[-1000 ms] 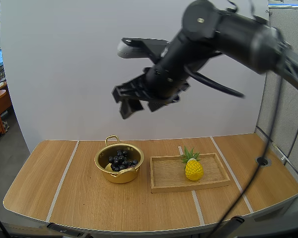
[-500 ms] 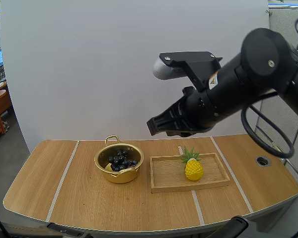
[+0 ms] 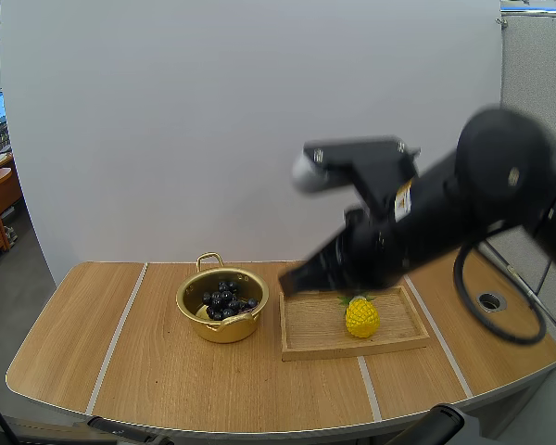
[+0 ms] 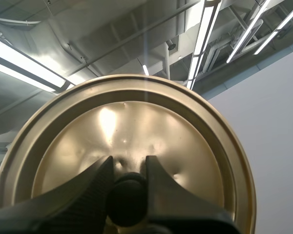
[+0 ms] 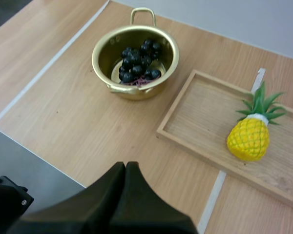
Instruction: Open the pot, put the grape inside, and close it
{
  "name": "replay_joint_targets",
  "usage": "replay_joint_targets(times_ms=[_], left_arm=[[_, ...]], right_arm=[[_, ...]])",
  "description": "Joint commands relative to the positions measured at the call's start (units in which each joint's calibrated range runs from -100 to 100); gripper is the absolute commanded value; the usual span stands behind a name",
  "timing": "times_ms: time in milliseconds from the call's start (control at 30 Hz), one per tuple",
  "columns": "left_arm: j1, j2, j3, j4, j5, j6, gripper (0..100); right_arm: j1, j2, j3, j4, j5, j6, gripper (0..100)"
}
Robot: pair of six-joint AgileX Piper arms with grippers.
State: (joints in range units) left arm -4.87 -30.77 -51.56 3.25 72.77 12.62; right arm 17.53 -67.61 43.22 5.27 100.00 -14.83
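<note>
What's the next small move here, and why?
Probably carry the lid over the pot with the left claw and lower it on. The grapes already lie inside the open pot, the left claw pinches the lid's knob, and the right claw is shut on nothing.

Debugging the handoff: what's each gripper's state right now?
Left gripper: shut on the lid, pinching its knob.
Right gripper: shut, holding nothing.
</note>
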Motion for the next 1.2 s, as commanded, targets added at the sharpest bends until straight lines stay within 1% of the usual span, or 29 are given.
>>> replay_joint_targets(times_ms=[0,133,300,433,1033,1100,1167], left_arm=[[-0.09,-0.4,-0.2,0.6,-1.9,-0.6,0],[-0.09,-0.4,-0.2,0.6,-1.9,-0.6,0],[-0.09,-0.4,-0.2,0.6,-1.9,-0.6,0],[-0.09,-0.4,-0.2,0.6,-1.9,-0.6,0],[-0.09,-0.3,-0.2,0.5,-2.2,-0.6,0],[-0.09,-0.3,-0.2,0.5,-0.5,-0.6,0],[-0.09,-0.5,-0.2,0.7,3.8,-0.6,0]], right_arm=[[-0.1,-5.9,10.7,0.5,0.0,0.3,0],[-0.4,-10.0,10.7,0.4,0.0,0.3,0],[-2.9,-15.1,10.7,0.4,0.0,0.3,0],[-4.2,-16.5,10.7,1.8,0.0,0.3,0],[-4.3,-16.6,10.7,1.4,0.0,0.3,0],[-4.3,-16.6,10.7,1.4,0.0,0.3,0],[-4.3,-16.6,10.7,1.4,0.0,0.3,0]])
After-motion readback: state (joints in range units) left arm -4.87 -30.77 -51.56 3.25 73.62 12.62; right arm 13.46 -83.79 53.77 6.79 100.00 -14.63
